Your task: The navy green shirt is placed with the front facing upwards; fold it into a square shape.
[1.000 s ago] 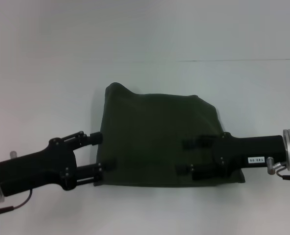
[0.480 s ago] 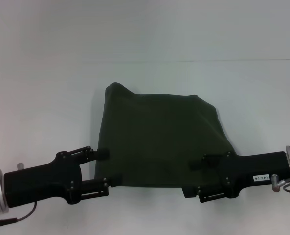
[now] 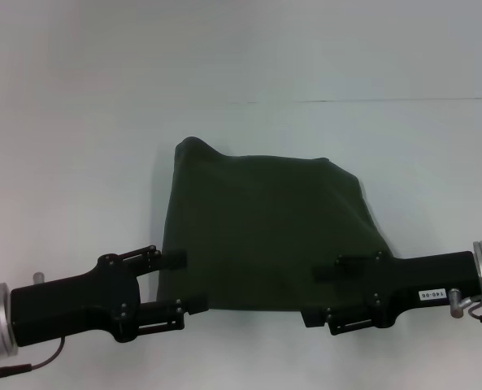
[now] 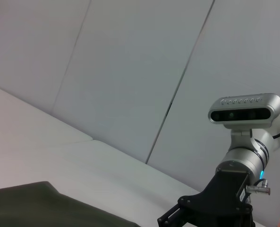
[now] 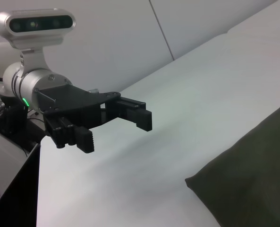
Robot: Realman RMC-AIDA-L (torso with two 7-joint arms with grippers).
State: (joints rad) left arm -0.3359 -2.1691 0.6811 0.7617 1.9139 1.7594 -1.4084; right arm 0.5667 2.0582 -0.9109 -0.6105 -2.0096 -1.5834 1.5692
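Note:
The navy green shirt [image 3: 265, 227] lies folded into a rough rectangle in the middle of the white table, plain olive side up, with no lettering showing. My left gripper [image 3: 188, 282] is open at its near left corner, one finger over the cloth edge and one at the near hem. The right wrist view confirms the left gripper [image 5: 115, 131] is open and holds nothing, beside the shirt [image 5: 253, 184]. My right gripper [image 3: 314, 294] is open at the near right part of the hem, one finger above the cloth and one just off the edge. A strip of the shirt [image 4: 40, 205] shows in the left wrist view.
The white table [image 3: 78, 162] spreads out on all sides of the shirt, with a thin seam [image 3: 371, 101] across its far part. Grey wall panels [image 4: 130, 71] stand behind. The table's edge [image 5: 36, 156] drops off behind the left arm.
Both grippers have shifted toward the near hem of the shirt. The left one also moved right, in to the corner. The shirt has kept its shape and place.

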